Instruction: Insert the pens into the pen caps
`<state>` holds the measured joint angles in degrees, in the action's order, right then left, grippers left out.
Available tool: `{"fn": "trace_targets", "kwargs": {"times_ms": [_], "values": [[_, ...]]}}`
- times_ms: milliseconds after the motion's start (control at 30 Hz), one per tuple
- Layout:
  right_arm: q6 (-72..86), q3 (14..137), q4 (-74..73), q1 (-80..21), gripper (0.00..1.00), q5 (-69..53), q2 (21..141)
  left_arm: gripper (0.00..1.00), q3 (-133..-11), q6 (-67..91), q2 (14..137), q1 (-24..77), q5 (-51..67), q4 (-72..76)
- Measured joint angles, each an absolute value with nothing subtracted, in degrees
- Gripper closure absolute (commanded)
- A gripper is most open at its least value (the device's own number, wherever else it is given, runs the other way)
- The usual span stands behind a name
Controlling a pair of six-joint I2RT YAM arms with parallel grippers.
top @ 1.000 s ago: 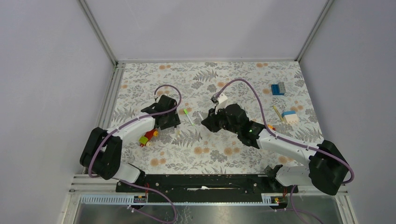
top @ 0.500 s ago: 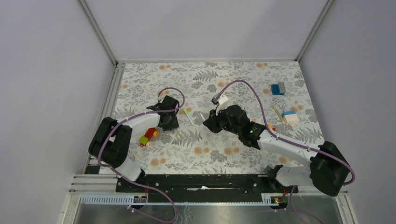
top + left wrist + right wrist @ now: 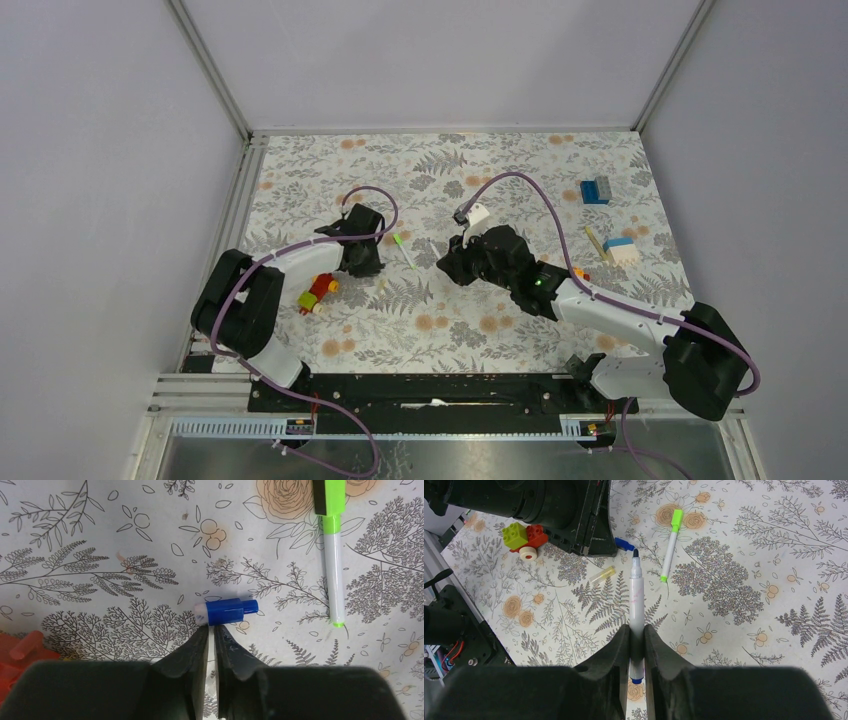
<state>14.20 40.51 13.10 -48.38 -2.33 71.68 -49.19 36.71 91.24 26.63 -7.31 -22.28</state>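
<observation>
Floral cloth [image 3: 734, 595] lies under right pincer [image 3: 637, 629] clamping pen [image 3: 636, 587], print unreadable

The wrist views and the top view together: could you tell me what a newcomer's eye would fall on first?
The right gripper clamps a white pen, its dark tip aimed at the blue cap mid-table. The left gripper has its jaws closed right at that cap; whether they pinch it is unclear. A green-and-white pen lies loose between the two grippers.
</observation>
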Motion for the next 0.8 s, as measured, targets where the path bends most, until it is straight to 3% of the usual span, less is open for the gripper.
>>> {"fn": "trace_targets", "kwargs": {"times_ms": [100, 267, 433, 800], "values": [[14.13, 40.51, 13.1, -48.38, 1.0, -2.28, 71.68, 0.66, -49.19, 36.36, 91.22, 26.63, -7.05, -22.17], [14.11, 40.51, 13.1, -48.38, 1.0, -2.11, 71.68, 0.6, -49.43, 36.49, 91.13, 26.63, -6.81, -22.2], [13.96, 40.51, 13.02, -48.38, 1.0, -2.0, 71.61, 0.42, -49.93, 36.49, 91.13, 26.63, -6.61, -22.13], [13.65, 40.51, 12.21, -48.38, 1.0, -1.96, 71.0, 0.39, -52.12, 36.34, 91.74, 26.63, -6.7, -22.35]]}}
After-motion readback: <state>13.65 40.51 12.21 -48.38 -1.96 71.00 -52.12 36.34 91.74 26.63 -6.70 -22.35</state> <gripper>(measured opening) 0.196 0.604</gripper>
